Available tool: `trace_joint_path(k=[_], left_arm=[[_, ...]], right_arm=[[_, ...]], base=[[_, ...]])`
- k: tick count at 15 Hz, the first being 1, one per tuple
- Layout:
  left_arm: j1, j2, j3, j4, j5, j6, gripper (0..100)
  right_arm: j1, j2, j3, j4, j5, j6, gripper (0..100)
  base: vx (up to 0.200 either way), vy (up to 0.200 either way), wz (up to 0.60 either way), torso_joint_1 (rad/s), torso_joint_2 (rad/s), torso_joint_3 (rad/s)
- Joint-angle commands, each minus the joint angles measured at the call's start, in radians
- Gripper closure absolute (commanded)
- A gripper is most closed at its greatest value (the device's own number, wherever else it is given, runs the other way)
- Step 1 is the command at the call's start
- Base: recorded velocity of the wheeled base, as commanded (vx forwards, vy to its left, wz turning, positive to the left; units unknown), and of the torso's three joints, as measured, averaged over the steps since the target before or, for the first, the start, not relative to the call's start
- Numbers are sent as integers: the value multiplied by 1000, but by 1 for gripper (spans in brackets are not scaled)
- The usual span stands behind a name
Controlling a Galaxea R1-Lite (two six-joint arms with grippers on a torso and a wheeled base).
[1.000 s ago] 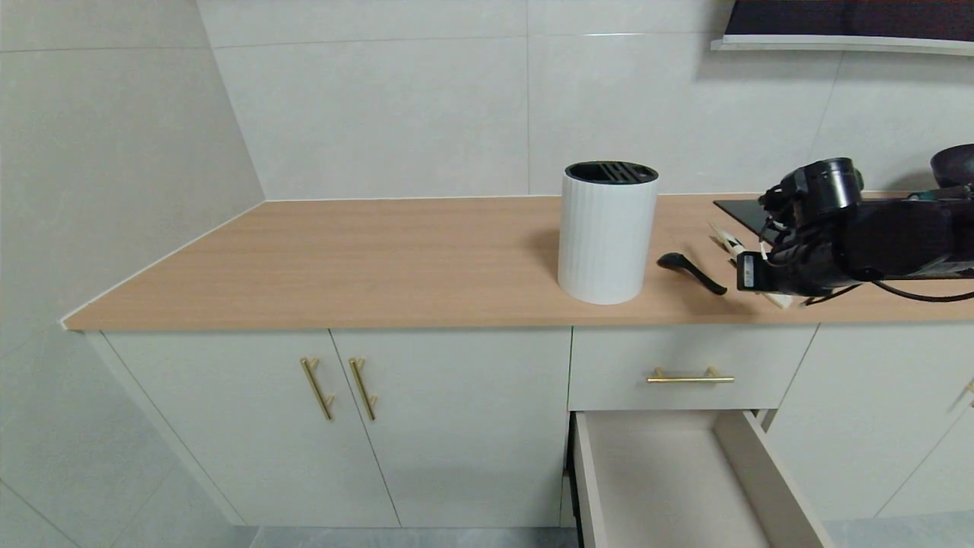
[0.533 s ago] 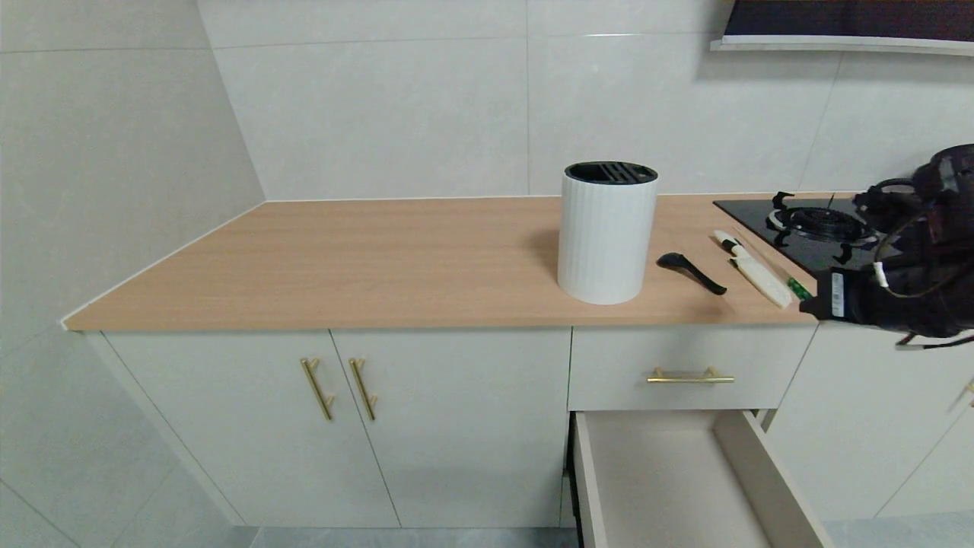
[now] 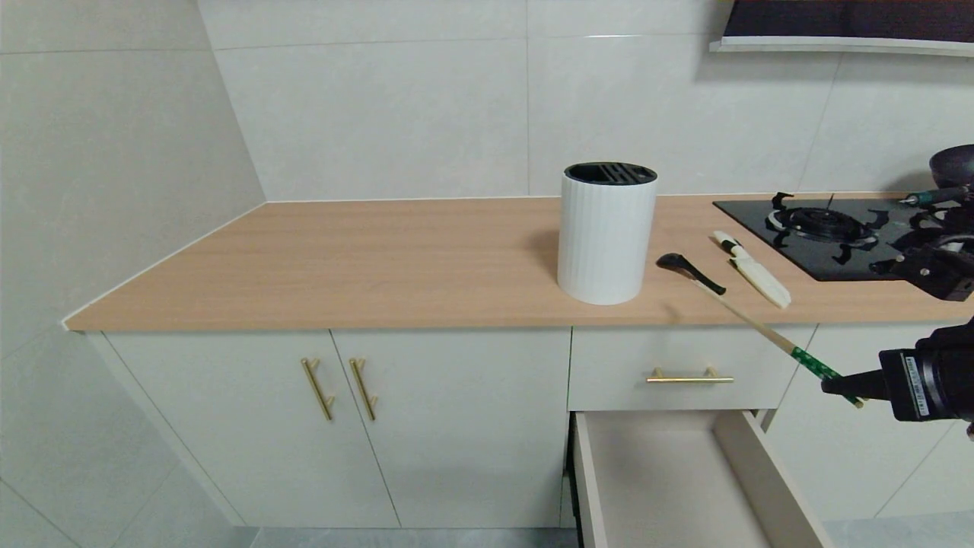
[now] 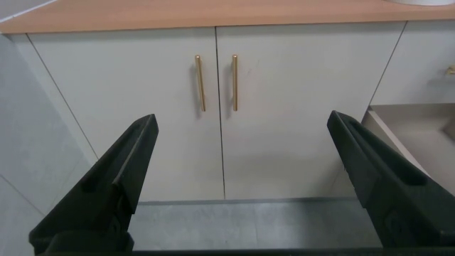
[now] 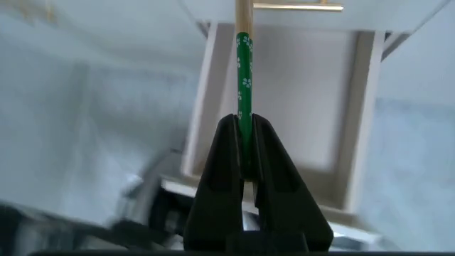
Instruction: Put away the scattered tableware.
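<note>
My right gripper hangs off the counter's front edge, above the right side of the open drawer, shut on the green end of a wooden chopstick. In the right wrist view the chopstick rises from the closed fingers with the drawer behind it. A black spoon and a white-handled knife lie on the counter right of the white utensil holder. My left gripper is open, low in front of the cabinet doors.
A black gas stove sits at the counter's right end with a dark pan on it. A closed drawer with a gold handle is above the open one. The wooden counter stretches left to the tiled wall.
My right gripper has pulled back from the counter, carrying the chopstick out over the open drawer. Spoon and knife stay in place.
</note>
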Motion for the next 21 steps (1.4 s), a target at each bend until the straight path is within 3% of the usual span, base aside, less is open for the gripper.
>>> trace_joint_path(k=[1,6,12,21], left_arm=[[0,1,0,0,0,0,0],[0,1,0,0,0,0,0],[0,1,0,0,0,0,0],[0,1,0,0,0,0,0]], right_arm=[[45,-10,27,-2,1,-4,100],[127,7,62,-6,-1,-4,100],[150,51,74,-9,-1,-7,100],[164,82,81,-9,-2,-8,100]], base=[[0,0,0,0,0,0],[0,0,0,0,0,0],[0,0,0,-13,31,20],[0,0,0,-169,443,269]])
